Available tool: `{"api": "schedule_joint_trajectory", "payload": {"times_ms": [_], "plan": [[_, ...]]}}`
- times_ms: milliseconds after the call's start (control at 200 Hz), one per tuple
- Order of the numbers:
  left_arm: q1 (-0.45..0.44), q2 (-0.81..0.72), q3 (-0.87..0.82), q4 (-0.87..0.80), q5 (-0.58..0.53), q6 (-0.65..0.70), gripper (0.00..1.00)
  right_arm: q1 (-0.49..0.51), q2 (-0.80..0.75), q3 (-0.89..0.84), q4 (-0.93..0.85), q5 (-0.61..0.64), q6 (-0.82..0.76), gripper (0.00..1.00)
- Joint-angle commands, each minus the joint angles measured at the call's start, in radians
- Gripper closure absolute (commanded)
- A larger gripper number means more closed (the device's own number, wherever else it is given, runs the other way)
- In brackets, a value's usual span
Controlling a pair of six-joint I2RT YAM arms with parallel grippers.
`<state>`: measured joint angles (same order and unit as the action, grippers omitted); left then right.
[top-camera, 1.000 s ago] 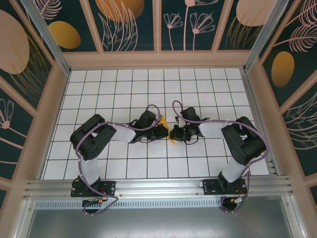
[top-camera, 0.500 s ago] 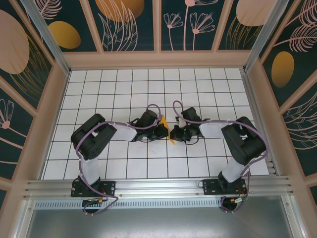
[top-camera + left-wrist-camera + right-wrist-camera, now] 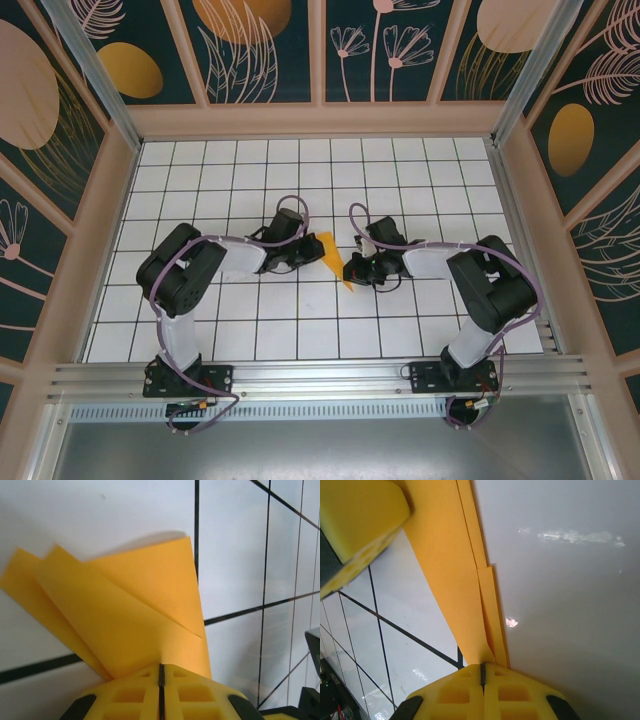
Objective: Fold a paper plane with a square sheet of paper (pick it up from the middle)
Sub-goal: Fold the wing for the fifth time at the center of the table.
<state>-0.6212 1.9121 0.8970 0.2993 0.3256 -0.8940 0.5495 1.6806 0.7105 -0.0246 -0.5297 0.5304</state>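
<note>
The square sheet of paper (image 3: 333, 252) is orange-yellow and folded into a pointed, creased shape. It lies between my two grippers on the middle of the white grid table (image 3: 300, 170). My left gripper (image 3: 312, 253) is slightly open at the sheet's wide end, and in the left wrist view the paper's layers (image 3: 130, 620) fan out from the left gripper (image 3: 161, 669). My right gripper (image 3: 353, 270) is shut on the narrow end. In the right wrist view the long folded strip (image 3: 455, 580) runs from the right gripper (image 3: 482, 667) up to the left gripper's yellow finger (image 3: 355, 525).
Wooden-framed walls (image 3: 320, 118) with a dark plant pattern and painted orange ovals enclose the table at the back and on both sides. An aluminium rail (image 3: 320, 378) carrying both arm bases runs along the near edge. Open grid tiles lie behind and in front of the grippers.
My left gripper has drawn back to the left while the paper stayed in place, so more orange paper shows between the grippers. The right gripper has stayed where it was.
</note>
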Motion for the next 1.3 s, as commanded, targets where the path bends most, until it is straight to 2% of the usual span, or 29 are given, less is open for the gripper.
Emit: {"api": "schedule_joint_trajectory", "payload": {"times_ms": [0, 195, 490, 625, 771, 961, 1041, 1146, 1226, 1291], "plan": [[0.047, 0.021, 0.019, -0.085, -0.092, 0.109, 0.88, 0.004, 0.085, -0.074, -0.147, 0.123, -0.004, 1.00], [0.083, 0.045, 0.046, -0.113, -0.102, 0.225, 0.87, 0.003, 0.094, -0.075, -0.147, 0.122, -0.004, 1.00], [0.168, 0.060, 0.052, -0.136, -0.127, 0.263, 0.87, 0.003, 0.097, -0.077, -0.150, 0.126, -0.004, 1.00], [0.181, 0.043, 0.071, -0.165, -0.138, 0.277, 0.87, 0.003, 0.092, -0.077, -0.143, 0.120, -0.001, 1.00], [0.173, -0.067, 0.069, -0.174, -0.076, 0.220, 0.85, 0.005, 0.059, -0.067, -0.105, 0.084, 0.010, 1.00], [0.121, -0.185, 0.010, -0.181, -0.125, 0.131, 0.82, 0.014, -0.040, -0.011, -0.031, 0.025, 0.036, 0.99], [0.077, -0.193, -0.004, -0.194, -0.173, 0.089, 0.79, 0.013, -0.105, 0.018, -0.010, 0.031, 0.037, 0.92], [0.017, -0.219, 0.003, -0.233, -0.245, 0.040, 0.72, 0.006, -0.198, 0.048, -0.006, 0.077, 0.030, 0.74], [-0.020, -0.219, 0.020, -0.272, -0.289, 0.015, 0.67, 0.003, -0.262, 0.053, -0.020, 0.154, 0.012, 0.58], [-0.045, -0.215, 0.039, -0.310, -0.326, -0.012, 0.62, 0.004, -0.302, 0.048, -0.043, 0.239, -0.009, 0.50]]}}
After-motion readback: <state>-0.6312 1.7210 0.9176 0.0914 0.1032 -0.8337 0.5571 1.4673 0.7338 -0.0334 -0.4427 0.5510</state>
